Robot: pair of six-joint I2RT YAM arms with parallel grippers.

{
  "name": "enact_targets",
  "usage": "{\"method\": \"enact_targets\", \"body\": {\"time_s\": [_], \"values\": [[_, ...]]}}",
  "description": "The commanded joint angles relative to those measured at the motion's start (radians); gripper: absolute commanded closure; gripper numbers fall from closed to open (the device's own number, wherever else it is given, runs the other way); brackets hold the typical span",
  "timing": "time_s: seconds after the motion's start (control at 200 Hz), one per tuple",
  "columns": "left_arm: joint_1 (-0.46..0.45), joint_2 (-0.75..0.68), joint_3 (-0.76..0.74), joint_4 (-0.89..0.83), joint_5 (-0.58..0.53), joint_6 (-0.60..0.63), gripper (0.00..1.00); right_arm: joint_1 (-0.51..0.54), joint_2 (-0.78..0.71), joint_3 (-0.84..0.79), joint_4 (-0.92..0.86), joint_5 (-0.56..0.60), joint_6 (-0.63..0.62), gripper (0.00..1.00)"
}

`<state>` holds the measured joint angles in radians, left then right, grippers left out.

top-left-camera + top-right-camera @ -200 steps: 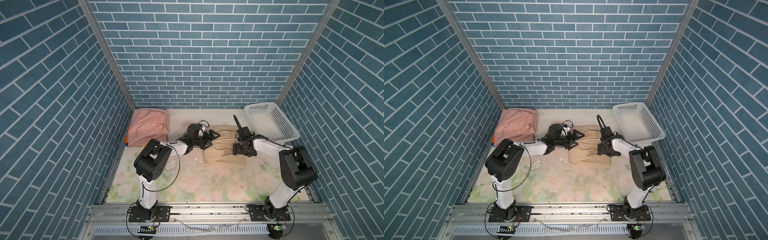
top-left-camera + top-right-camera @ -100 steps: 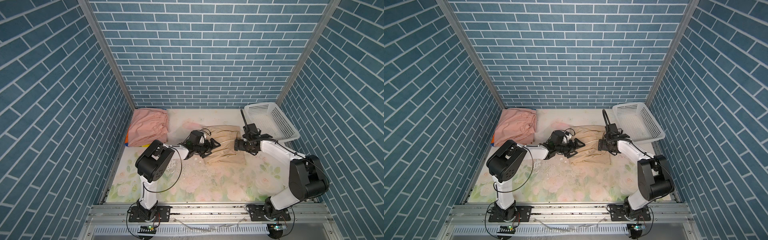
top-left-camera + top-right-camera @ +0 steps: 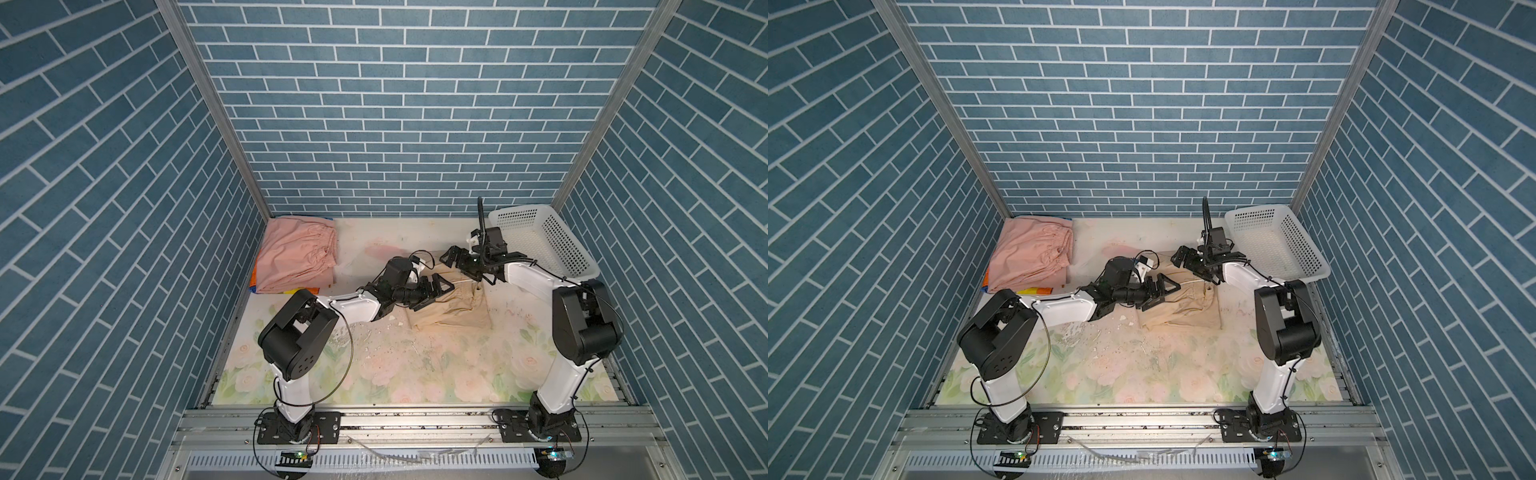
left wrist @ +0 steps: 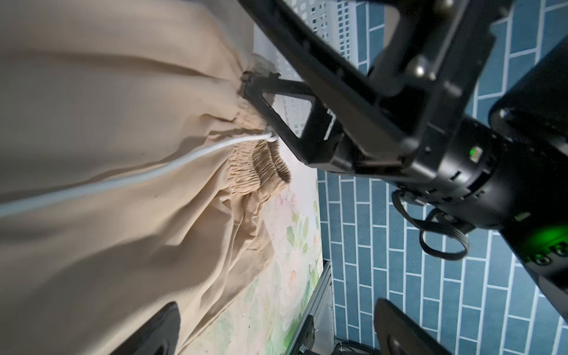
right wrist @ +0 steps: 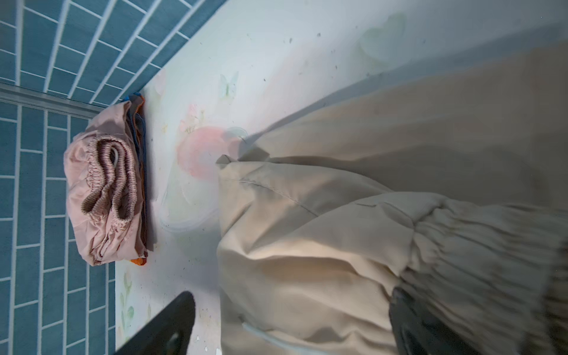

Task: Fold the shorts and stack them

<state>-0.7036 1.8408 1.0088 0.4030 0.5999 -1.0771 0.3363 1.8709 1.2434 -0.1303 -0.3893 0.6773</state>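
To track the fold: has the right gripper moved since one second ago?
Yes. The right gripper has moved toward the back wall and to the left.

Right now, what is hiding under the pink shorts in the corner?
Folded multicoloured shorts lie beneath the pink shorts. Only their orange, yellow and blue edges peek out. The rest is covered, so their pattern and fold cannot be seen.

arms [image 3: 528,276]: white links, black joints | black cables [image 3: 482,220] | green glow [image 4: 550,238], perhaps LED
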Motion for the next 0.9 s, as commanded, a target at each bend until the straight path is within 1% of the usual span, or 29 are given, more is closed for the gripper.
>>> {"method": "enact_targets", "body": {"time_s": [0.0,0.2,0.36,0.44,0.535,0.62,0.66,0.71,0.74,0.82,0.86,0.895], "values": [[-0.005,0.044,-0.048,0.021,-0.011,0.004,0.01,-0.021,0.066,0.065,0.035,-0.054,-0.003,0.01],[-0.005,0.058,-0.142,0.048,-0.018,0.010,0.00,-0.081,0.160,0.110,0.009,-0.087,-0.084,0.01],[-0.005,0.066,-0.206,0.051,-0.022,0.022,0.00,-0.102,0.182,0.137,-0.042,-0.092,-0.158,0.01],[-0.005,0.062,-0.210,0.041,-0.016,0.035,0.00,-0.110,0.176,0.146,-0.064,-0.095,-0.189,0.01],[-0.005,0.037,-0.151,-0.056,-0.009,0.108,0.00,-0.112,0.144,0.158,-0.090,-0.102,-0.215,0.01],[-0.005,-0.007,-0.047,-0.231,-0.029,0.227,0.00,-0.112,0.078,0.148,-0.103,-0.105,-0.220,0.01],[-0.007,-0.038,0.011,-0.340,-0.068,0.312,0.00,-0.111,0.035,0.127,-0.099,-0.106,-0.211,0.01],[-0.008,-0.077,0.083,-0.466,-0.149,0.411,0.00,-0.109,-0.020,0.087,-0.084,-0.114,-0.192,0.01],[-0.010,-0.100,0.113,-0.539,-0.224,0.462,0.00,-0.108,-0.052,0.055,-0.068,-0.119,-0.178,0.01],[-0.003,-0.144,0.175,-0.633,-0.396,0.563,0.00,-0.103,-0.129,-0.043,-0.025,-0.132,-0.143,0.01],[0.006,-0.145,0.200,-0.660,-0.454,0.601,0.01,-0.099,-0.154,-0.089,0.000,-0.144,-0.130,0.01],[0.019,-0.138,0.223,-0.679,-0.482,0.623,0.00,-0.092,-0.172,-0.123,0.013,-0.153,-0.123,0.01]]}}
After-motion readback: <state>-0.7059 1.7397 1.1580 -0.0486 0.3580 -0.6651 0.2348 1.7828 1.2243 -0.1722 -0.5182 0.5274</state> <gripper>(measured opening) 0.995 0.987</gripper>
